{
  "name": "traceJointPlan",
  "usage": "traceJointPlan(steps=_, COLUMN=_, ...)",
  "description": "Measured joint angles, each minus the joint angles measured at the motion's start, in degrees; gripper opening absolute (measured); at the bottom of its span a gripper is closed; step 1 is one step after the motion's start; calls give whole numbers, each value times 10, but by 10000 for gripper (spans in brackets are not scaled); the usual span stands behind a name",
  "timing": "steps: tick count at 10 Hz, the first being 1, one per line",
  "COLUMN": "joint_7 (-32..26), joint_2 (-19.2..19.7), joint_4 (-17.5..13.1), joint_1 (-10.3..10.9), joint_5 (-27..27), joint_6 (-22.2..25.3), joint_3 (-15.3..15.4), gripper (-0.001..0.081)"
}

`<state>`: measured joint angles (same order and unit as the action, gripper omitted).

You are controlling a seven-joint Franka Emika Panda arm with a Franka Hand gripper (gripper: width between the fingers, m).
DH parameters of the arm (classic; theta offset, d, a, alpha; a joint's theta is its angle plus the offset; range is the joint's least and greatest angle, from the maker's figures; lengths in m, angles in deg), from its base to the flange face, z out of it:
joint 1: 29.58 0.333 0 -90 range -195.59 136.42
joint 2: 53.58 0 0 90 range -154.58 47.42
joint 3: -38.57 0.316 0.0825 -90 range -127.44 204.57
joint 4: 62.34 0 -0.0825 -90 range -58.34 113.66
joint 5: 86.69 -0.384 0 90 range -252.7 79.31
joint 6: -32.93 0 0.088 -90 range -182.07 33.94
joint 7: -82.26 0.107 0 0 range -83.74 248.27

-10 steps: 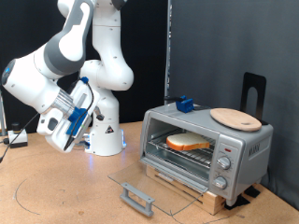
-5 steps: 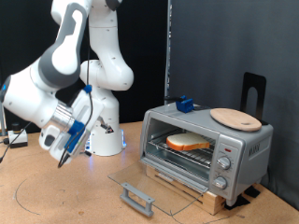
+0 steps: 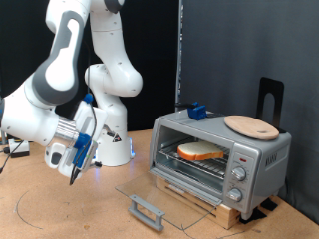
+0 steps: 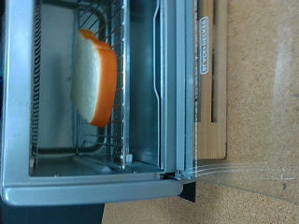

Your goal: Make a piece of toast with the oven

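Silver-grey oven [image 3: 219, 157] stood door-down | toast [image 4: 95, 77] on rack, close-up in wrist view only | gripper [image 3: 76, 164] only in exterior view, well apart, grip unreadable

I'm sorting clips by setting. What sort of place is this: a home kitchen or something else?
Probably a robotics lab, not a kitchen: a black curtain backdrop, a bare wooden table, and the oven set on it with the piece of toast inside.

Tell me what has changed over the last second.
The white robot arm swung its gripper lower and turned it, still well clear of the silver-grey toaster oven. Nothing was grasped or released. The pale bread slice stays on the rack, glass door open, wooden plate on top.
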<state>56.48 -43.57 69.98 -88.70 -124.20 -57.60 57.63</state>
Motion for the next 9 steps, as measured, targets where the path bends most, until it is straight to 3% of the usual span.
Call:
traceJointPlan(steps=1, joint_7=-8, joint_2=14, joint_4=0, joint_1=2, joint_5=13, joint_6=-9, joint_3=1, gripper=809)
traceJointPlan(steps=3, joint_7=-22, joint_2=41, joint_4=6, joint_1=15, joint_5=17, joint_6=-83, joint_3=9, gripper=809)
traceJointPlan(steps=6, joint_7=-58, joint_2=52, joint_4=5, joint_1=8, joint_5=6, joint_6=-74, joint_3=8, gripper=809)
traceJointPlan(steps=9, joint_7=-54, joint_2=105, joint_4=-6, joint_1=15, joint_5=24, joint_6=-133, joint_3=7, gripper=809)
